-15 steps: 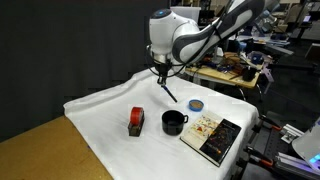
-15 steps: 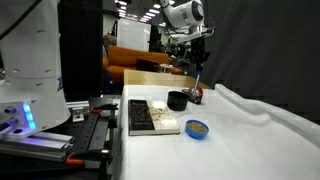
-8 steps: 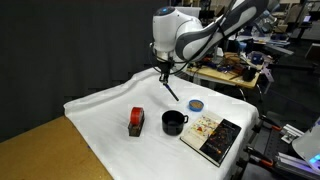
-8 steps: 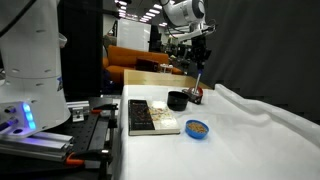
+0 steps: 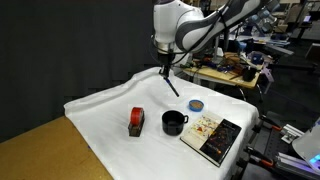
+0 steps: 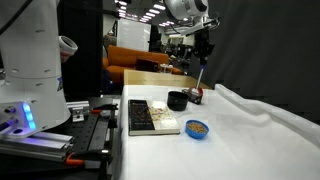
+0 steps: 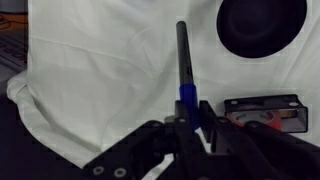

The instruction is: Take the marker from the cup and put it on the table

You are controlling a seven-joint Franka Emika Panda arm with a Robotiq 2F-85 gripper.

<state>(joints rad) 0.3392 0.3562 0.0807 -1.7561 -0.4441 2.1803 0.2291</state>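
My gripper (image 5: pixel 165 68) hangs high above the white-draped table (image 5: pixel 100 115) and is shut on the marker (image 5: pixel 171 83), a slim dark stick that slants down from the fingers. In the wrist view the marker (image 7: pixel 184 62) has a blue section at the jaws and points away over the cloth. The gripper also shows in an exterior view (image 6: pixel 201 53) with the marker (image 6: pixel 197 80) below it. The dark cup (image 5: pixel 174 122) stands on the cloth below and in front, apart from the marker; it also shows in the wrist view (image 7: pixel 262 28) and in an exterior view (image 6: pixel 178 100).
A red-and-black blocky object (image 5: pixel 136 121) stands beside the cup. A small blue round bowl (image 5: pixel 196 104) and a flat book-like box (image 5: pixel 212 136) lie near the table's edge. A bare tan wooden corner (image 5: pixel 40 150) shows at the front. Cluttered desks stand behind.
My gripper has risen with the marker held in it, lifting the marker higher above the cup. The cup and other objects have not moved.
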